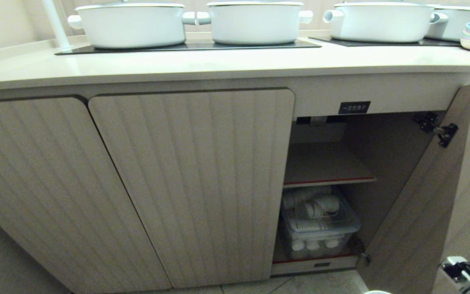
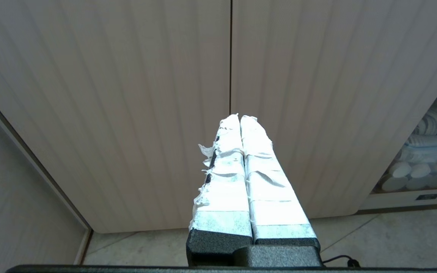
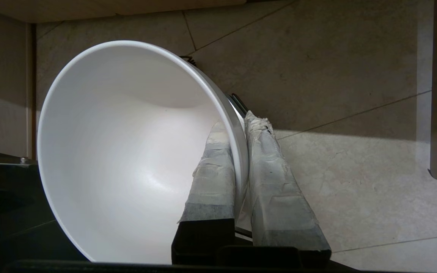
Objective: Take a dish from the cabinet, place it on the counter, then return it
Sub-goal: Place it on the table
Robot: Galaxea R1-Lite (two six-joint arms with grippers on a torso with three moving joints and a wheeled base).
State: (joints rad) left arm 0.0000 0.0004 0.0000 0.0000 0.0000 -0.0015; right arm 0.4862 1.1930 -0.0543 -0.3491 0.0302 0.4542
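From the head camera you see the cabinet [image 1: 190, 183] with its right door swung open and the counter [image 1: 218, 61] holding pots and a stack of dishes. Your left gripper [image 2: 240, 119] sits pressed together, idle before the doors. Your right gripper [image 3: 240, 127] is clamped on the dish [image 3: 127, 151] rim above the floor, so placing and returning remain.

plain white dish [image 3: 127, 151], beige fluted cabinet [image 1: 194, 183], cream counter [image 1: 178, 65], red-edged shelf [image 1: 329, 179]
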